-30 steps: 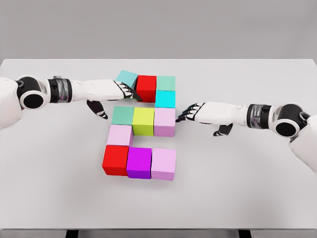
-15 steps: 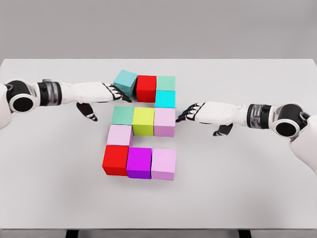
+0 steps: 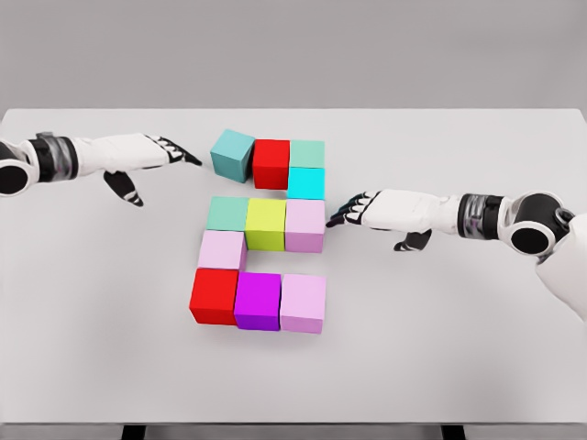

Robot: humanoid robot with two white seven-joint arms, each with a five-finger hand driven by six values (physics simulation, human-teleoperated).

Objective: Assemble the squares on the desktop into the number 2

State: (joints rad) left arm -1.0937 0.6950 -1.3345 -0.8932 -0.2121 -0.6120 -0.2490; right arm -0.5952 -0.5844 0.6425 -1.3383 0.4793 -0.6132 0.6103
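Reaching flat, right hand (image 3: 367,211) fingers (image 3: 337,214) extended beside pink cube (image 3: 304,225).

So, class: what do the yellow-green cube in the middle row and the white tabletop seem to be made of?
The yellow-green cube looks like matte painted wood or plastic: flat uniform colour, no grain or gloss. The white tabletop seems a smooth matte laminate: even, with only soft shadows. As a simulator render, neither is certain.
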